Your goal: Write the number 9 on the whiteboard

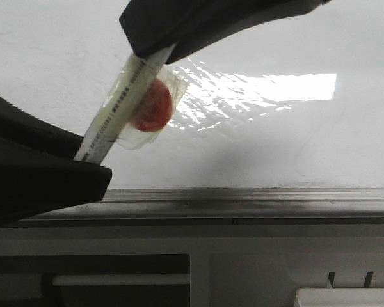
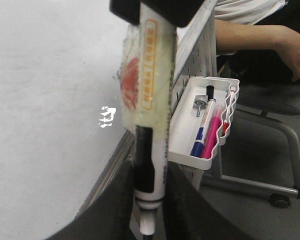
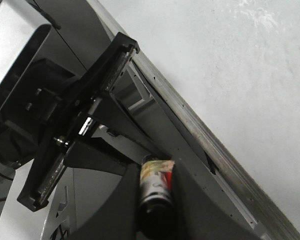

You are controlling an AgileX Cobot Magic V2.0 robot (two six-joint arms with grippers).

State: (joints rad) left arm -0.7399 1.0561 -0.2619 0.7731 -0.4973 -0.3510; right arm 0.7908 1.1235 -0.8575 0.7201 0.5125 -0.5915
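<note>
A white marker (image 1: 125, 96), wrapped in clear tape with a red disc on it, is held between both grippers in front of the whiteboard (image 1: 275, 141). My left gripper (image 1: 93, 167) is shut on its lower end. In the left wrist view (image 2: 149, 175) the fingers clamp the black barrel (image 2: 152, 100) just above the white tip. My right gripper (image 1: 155, 51) is shut on the upper end, which shows in the right wrist view (image 3: 157, 172) as a dark taped end (image 3: 155, 180). The board (image 2: 40, 100) (image 3: 230, 65) shows glare only. No number 9 is visible.
A grey metal rail (image 1: 243, 198) runs along the board's lower edge. A white box-like object (image 1: 345, 297) sits below it. A white tray (image 2: 182, 145) beside the board holds blue and pink pens (image 2: 205, 135). A person's arm (image 2: 260, 40) and a chair base (image 2: 280, 195) are beyond it.
</note>
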